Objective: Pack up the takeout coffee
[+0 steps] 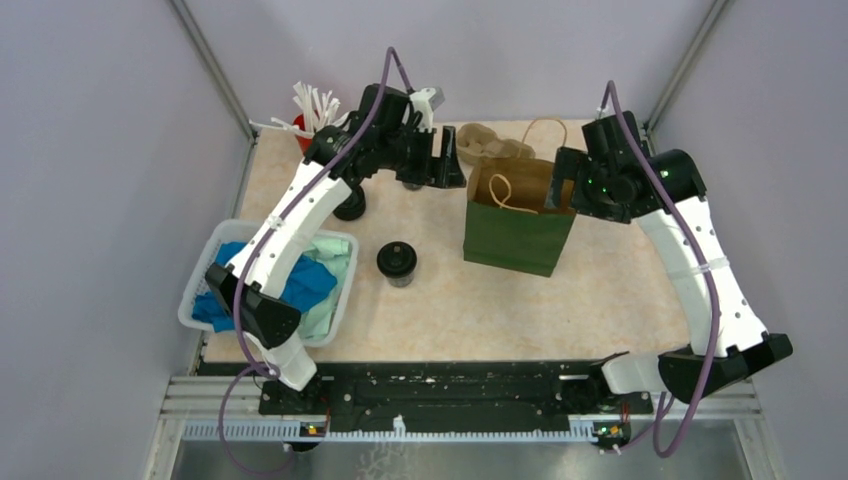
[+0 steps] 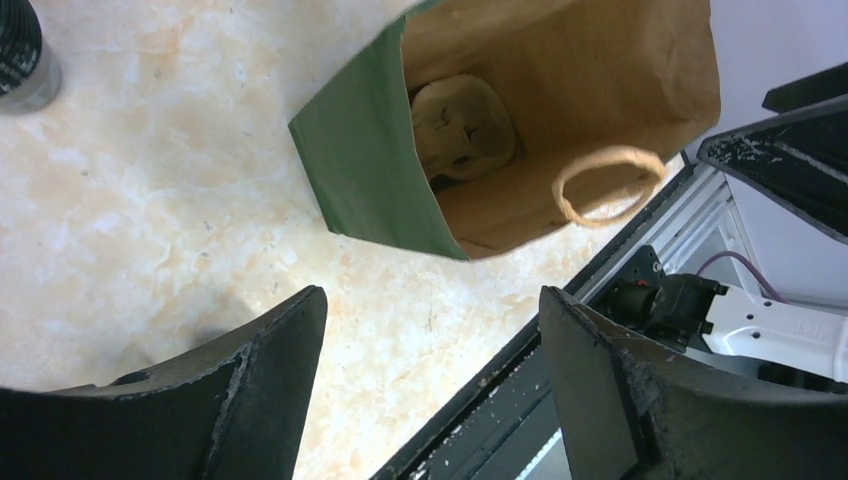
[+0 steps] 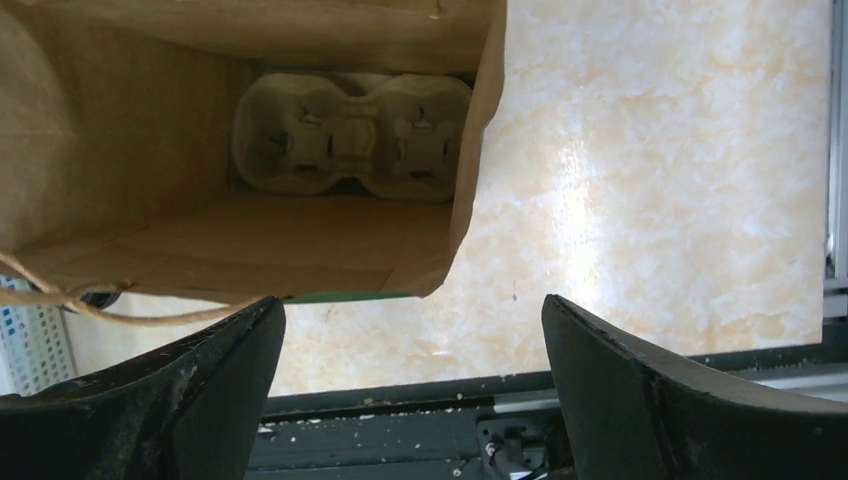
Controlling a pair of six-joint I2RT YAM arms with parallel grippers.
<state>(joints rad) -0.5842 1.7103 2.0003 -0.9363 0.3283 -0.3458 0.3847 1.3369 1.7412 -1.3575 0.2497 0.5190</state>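
- From above, the takeout coffee stands upright on the open surface. It is between the white basket of cloths and the green paper bag, touching neither.
- A second dark cup sits half hidden under my left arm.
- My left claw hangs just left of the bag's mouth and my right claw at its right rim. Neither is near the coffee.
- A moulded-pulp tray lies behind the bag, and the red cup of white sticks stands at the far left corner.
- At my left wrist, the claw is spread wide with nothing between its jaws. Beyond it the bag stands open, with a pulp tray at its bottom.
- A dark ribbed thing shows in the corner of that view. I cannot tell if it is a coffee.
- At my right wrist, the claw is also spread wide and empty. It looks down into the bag at the two-well tray.
- I judge the cup light but sloshy if filled, with thin walls that give under a hard squeeze and a smooth lid that could pop off.
- I would take it from the side, around the body just below the lid rim where the taper is widest. I would press gently and keep it upright.
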